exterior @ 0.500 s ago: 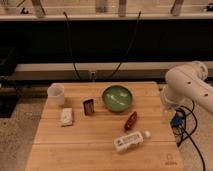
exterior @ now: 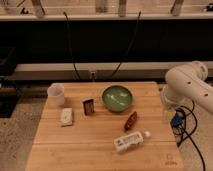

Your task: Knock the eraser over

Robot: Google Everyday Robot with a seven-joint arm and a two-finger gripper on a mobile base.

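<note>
The eraser [exterior: 88, 106] is a small dark block with a lighter front panel. It stands upright on the wooden table [exterior: 95, 150], left of centre, between the white cup [exterior: 56, 93] and the green bowl [exterior: 118, 97]. My white arm [exterior: 190, 85] is off the table's right side. The gripper [exterior: 169, 114] hangs below it at the table's right edge, far to the right of the eraser and touching nothing.
A flat white lumpy pad [exterior: 66, 117] lies front-left of the eraser. A reddish-brown elongated object [exterior: 131, 120] lies in front of the bowl. A white bottle [exterior: 131, 141] lies on its side near the front. Cables [exterior: 179, 125] hang at the right.
</note>
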